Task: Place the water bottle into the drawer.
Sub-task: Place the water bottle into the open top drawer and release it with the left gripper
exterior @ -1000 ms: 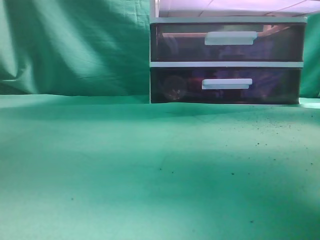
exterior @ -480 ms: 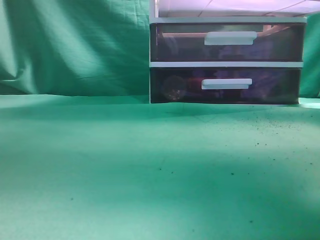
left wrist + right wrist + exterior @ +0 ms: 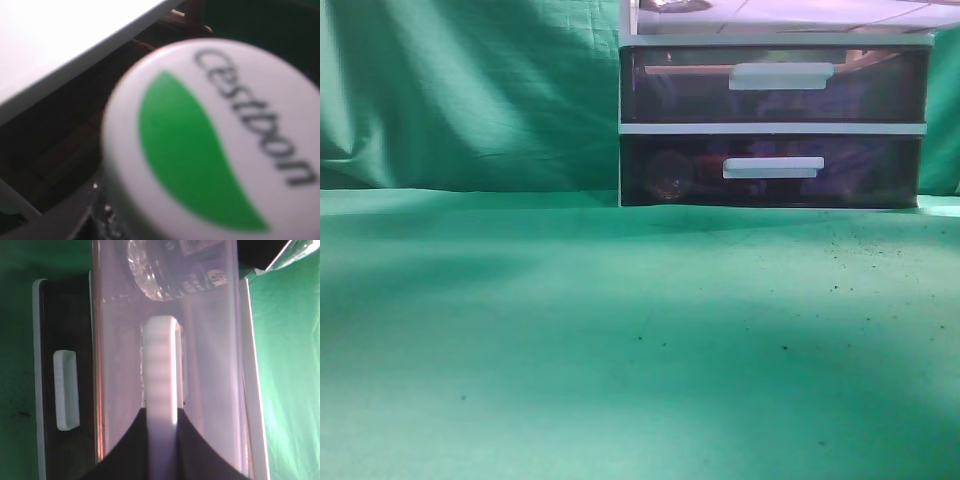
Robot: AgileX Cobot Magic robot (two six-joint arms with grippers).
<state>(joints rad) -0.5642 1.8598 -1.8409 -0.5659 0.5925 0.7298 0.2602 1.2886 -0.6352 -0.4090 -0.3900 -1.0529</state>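
The water bottle (image 3: 210, 140) fills the left wrist view with its white cap, which has a green mark and dark lettering. My left gripper is shut on it. Only a dark bit of a jaw (image 3: 75, 220) shows beside the cap. The bottle's clear body (image 3: 165, 270) shows through the drawer's pale pinkish front (image 3: 210, 365), inside the pulled-out drawer. My right gripper (image 3: 161, 440) is shut on the drawer's white handle (image 3: 161, 370). In the exterior view only the drawer's lower part (image 3: 780, 15) shows at the top edge, with a dark shape of the bottle (image 3: 667, 5) in it.
Two darker purple drawers (image 3: 775, 85) (image 3: 775, 170) with white bar handles sit below, in the white frame. Green cloth (image 3: 620, 350) covers the table and green curtain (image 3: 470, 90) hangs behind. The unit's white top (image 3: 50, 40) lies beside the bottle.
A dark shape of the bottle has appeared in the top drawer's left part in the exterior view. A shadow has spread over the cloth at left.
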